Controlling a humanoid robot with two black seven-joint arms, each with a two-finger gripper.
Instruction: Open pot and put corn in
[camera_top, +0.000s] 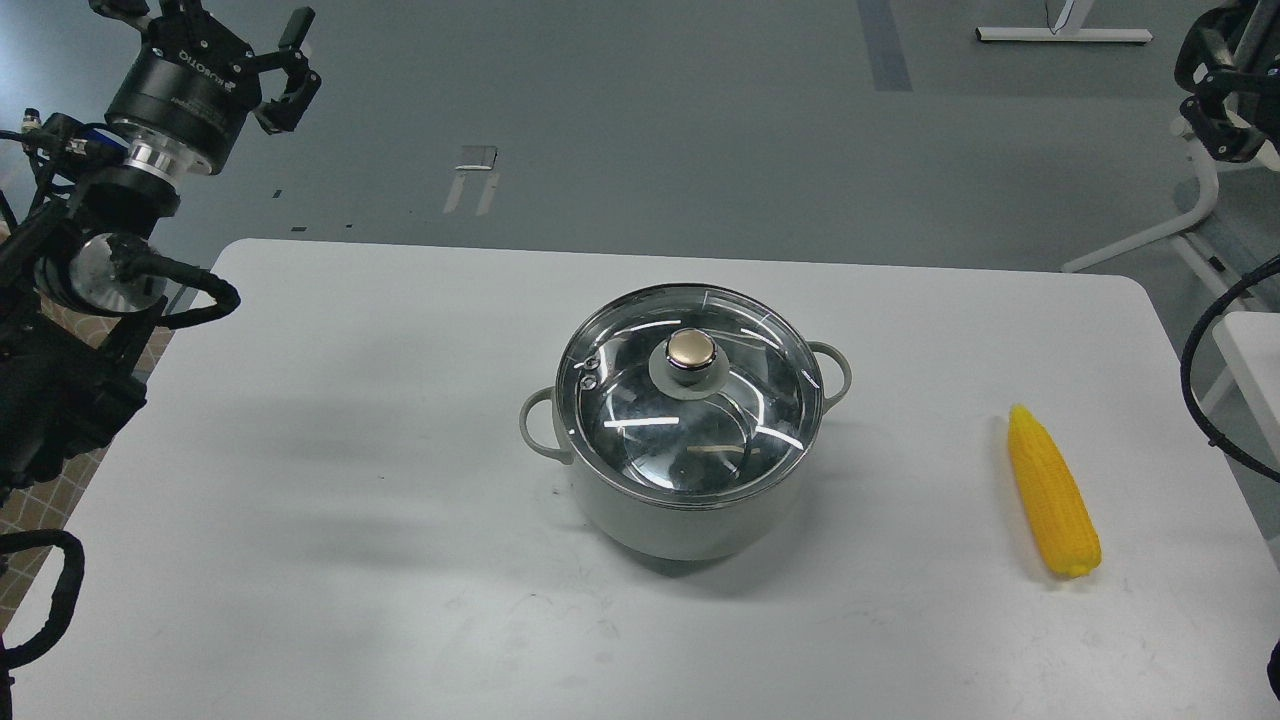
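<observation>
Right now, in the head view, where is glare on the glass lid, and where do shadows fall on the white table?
Head view: bright white streaks of reflected light cross the flat round glass lid and partly hide the inside of the pale grey-green pot; the brass-coloured knob shines; soft shadows lie left of the pot on the white table; the bright yellow corn cob looks sharp.

White table (350, 500) on grey floor (650, 130), white stand base (1063, 35) behind

A round pale grey-green pot (686, 520), closed under its glass lid (690, 395), stands upright mid-table, a bright yellow tapered corn cob (1052, 492) lying well apart at three o'clock.
</observation>
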